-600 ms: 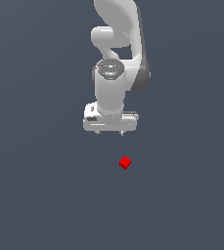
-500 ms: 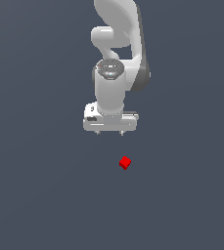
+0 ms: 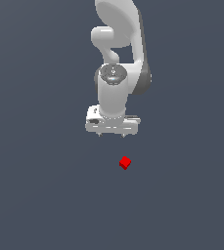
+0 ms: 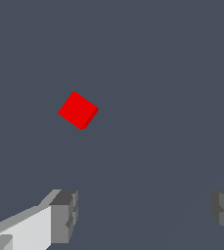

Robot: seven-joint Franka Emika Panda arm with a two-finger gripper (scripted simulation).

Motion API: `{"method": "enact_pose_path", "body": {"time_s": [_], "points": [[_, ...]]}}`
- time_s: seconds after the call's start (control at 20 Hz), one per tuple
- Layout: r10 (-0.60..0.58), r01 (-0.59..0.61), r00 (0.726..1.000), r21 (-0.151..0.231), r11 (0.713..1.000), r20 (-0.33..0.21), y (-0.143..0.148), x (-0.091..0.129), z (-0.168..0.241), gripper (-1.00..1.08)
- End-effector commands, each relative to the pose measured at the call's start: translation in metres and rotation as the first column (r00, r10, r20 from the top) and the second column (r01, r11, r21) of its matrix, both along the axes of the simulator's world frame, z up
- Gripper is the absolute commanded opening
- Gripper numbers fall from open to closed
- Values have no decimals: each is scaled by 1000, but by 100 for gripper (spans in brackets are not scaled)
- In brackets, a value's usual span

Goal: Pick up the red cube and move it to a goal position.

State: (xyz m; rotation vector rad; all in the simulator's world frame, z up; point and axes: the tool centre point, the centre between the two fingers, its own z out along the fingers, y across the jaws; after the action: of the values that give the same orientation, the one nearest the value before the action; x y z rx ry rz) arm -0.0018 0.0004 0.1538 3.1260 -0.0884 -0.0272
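Note:
The red cube [image 3: 125,162] is a tiny bright red block lying on the dark grey floor, turned corner-on. It also shows in the wrist view [image 4: 78,110]. My white gripper [image 3: 111,135] hangs above the floor, behind the cube and a little toward the exterior view's left, clear of it. Its jaws stand wide apart with nothing between them; both grey fingertips show in the wrist view, well away from the cube.
The plain dark grey floor [image 3: 40,195] fills both views. The white arm [image 3: 118,53] rises behind the gripper. No goal marker shows.

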Motion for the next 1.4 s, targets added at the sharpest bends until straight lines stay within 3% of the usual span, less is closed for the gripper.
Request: {"method": "enact_pose_path", "body": {"time_s": [0.0,0.3,0.55,1.35], "points": [[-30,30,1000,0,1000,1,4,2,-7,100],[-137,137,991,1,991,4,18,10,-30,100],[-254,254,967,3,967,8,33,22,-56,100],[-548,547,837,12,837,17,62,63,-126,100]]}}
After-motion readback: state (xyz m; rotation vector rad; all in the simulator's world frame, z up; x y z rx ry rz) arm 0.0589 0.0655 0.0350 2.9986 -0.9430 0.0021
